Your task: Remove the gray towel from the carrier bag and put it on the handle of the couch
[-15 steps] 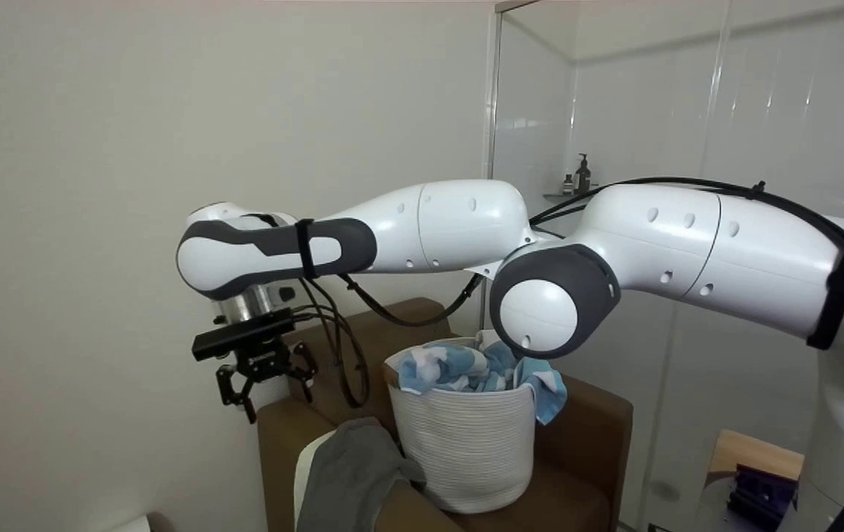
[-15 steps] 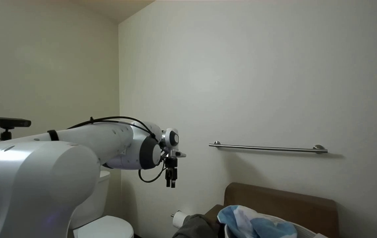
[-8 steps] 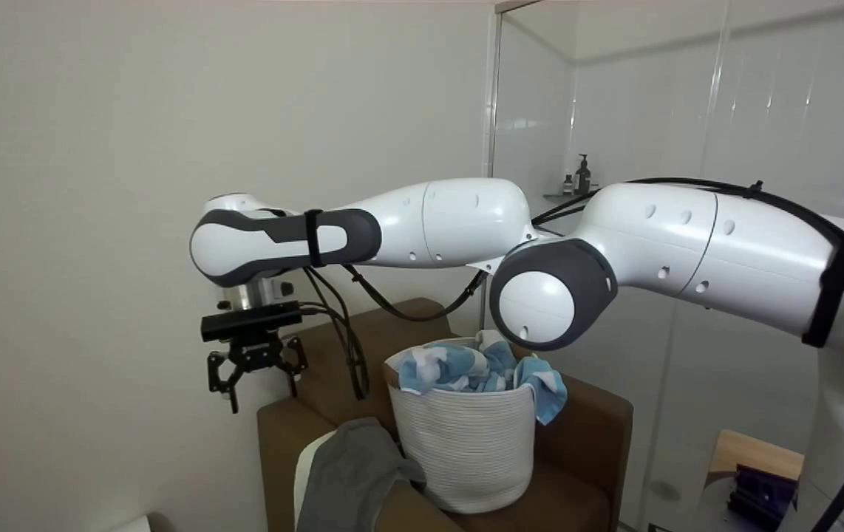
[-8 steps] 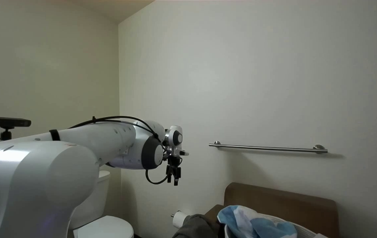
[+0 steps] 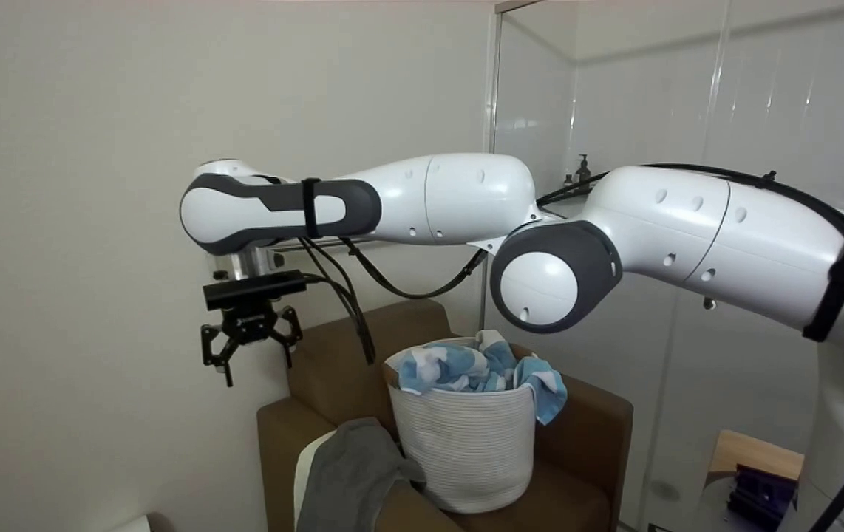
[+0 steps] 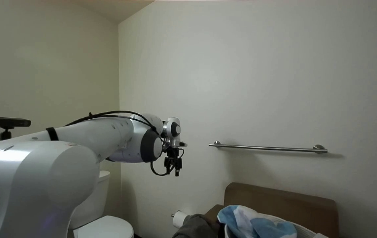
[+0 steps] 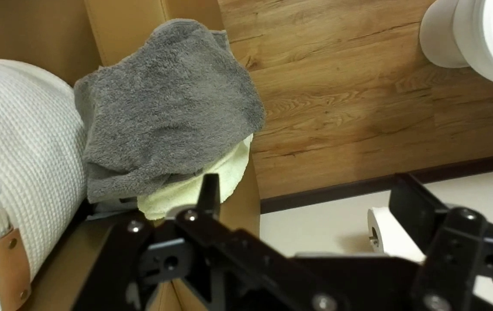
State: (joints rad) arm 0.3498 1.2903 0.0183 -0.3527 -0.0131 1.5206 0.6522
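The gray towel lies draped over the couch's brown armrest, on top of a pale cream cloth. It also shows in the wrist view and partly in an exterior view. The white carrier bag stands upright on the seat of the couch, beside the towel; part of it shows in the wrist view. My gripper is open and empty, pointing down, well above the armrest and towel and touching nothing. Its spread fingers show in the wrist view.
Light blue and white cloths fill the bag's top and hang over its rim. A metal grab bar is on the wall behind the couch. A toilet paper roll and a toilet are beside the couch.
My gripper has risen and turned from a tilt to nearly straight down. It stays open. The towel, bag and cloths have not moved.
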